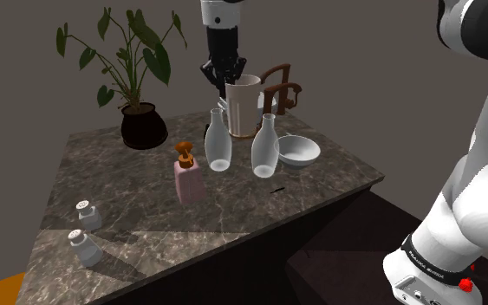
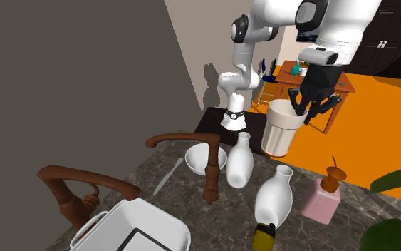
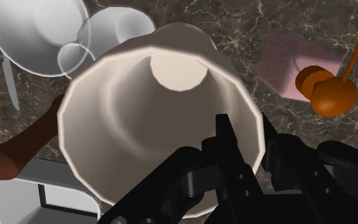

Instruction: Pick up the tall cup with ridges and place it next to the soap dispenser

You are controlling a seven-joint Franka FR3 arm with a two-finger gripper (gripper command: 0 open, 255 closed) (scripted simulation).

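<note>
Currently: tool (image 3: 247,133) clamped on the rim wall of the tall cream ridged cup (image 3: 139,114), one finger inside, one outside | shoulder view: cup base hidden behind two white bottle-shaped vases (image 1: 218,139), counter contact unclear | pink soap dispenser with orange pump (image 1: 188,178) just in front and to the left of the vases on dark marble counter (image 1: 146,225); white bowl (image 1: 298,150) beside them

I work in a home kitchen. Indicators: dark marble surface (image 1: 259,204), brown faucet (image 2: 209,170) beside a white basin (image 2: 159,229), soap dispenser (image 1: 188,178), shakers (image 1: 88,215), potted plant (image 1: 138,87) at upper left.
</note>
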